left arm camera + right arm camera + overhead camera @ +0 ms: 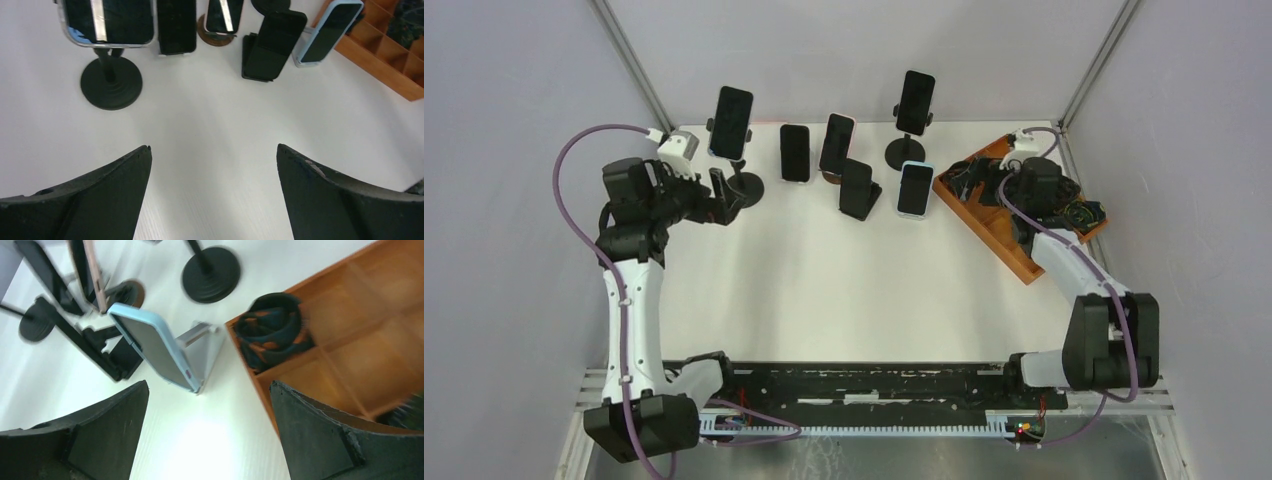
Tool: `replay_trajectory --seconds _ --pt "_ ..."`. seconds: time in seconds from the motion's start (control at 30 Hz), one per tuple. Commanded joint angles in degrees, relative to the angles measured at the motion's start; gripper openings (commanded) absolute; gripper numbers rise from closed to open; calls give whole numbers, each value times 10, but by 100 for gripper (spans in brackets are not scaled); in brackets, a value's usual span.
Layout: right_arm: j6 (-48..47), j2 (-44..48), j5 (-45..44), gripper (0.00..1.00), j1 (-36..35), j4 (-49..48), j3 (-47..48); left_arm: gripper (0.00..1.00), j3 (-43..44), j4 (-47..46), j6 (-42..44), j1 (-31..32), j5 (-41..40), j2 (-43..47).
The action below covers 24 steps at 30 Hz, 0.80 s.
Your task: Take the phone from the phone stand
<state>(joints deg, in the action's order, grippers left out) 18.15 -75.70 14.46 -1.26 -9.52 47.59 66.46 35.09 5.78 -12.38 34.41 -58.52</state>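
Approach step: our left fingers (90, 195) and right fingers (95, 435) gape wide, empty; next we must lift a phone (107, 20) off its stand (111, 82).

Left gripper (721, 197) at 10 o'clock on table (824, 290), just beside tall stand base (746, 187) carrying phone (732, 121). Wooden tray (1014, 255) at 2 o'clock, right arm (1044, 195) above it.
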Motion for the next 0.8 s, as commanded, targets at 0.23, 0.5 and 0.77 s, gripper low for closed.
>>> replay_trajectory --seconds 0.23,0.5,0.77 --pt "-108 -169 194 93 -59 -44 116 100 24 97 135 16 134 -90" --pt "-137 -251 189 91 -68 -21 202 100 -1 178 225 18 132 -82" --pt "-162 -295 208 81 -69 -5 233 100 -1 227 284 26 174 -77"
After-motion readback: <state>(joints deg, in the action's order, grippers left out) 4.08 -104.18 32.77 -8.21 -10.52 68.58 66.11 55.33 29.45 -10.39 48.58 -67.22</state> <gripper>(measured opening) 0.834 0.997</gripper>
